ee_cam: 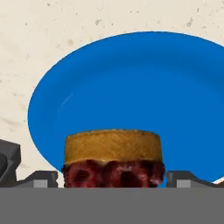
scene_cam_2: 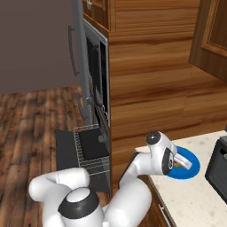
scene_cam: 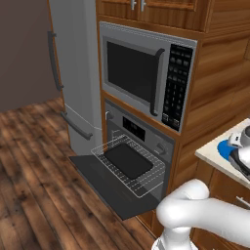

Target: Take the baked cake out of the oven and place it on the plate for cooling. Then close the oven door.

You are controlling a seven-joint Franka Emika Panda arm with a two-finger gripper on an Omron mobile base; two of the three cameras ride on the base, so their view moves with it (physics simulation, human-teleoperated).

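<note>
Baked cake (ee_cam: 113,159): short round puck, lumpy dark-red top over tan crust base. Gripper (ee_cam: 113,180) fingers clamp its sides above the glossy flat blue plate (ee_cam: 144,87) on speckled cream counter (ee_cam: 52,30).

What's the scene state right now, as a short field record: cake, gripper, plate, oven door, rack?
cake: dark-red-topped, tan below, between the gripper fingers, over the plate
gripper: shut on the cake, over the counter
plate: bright blue, on the speckled counter, no food resting on it yet
counter: light stone, right of the oven column
oven door: dropped fully open
wire rack: pulled out over the door, dark tray on it
left to do: set cake down, shut door
</note>
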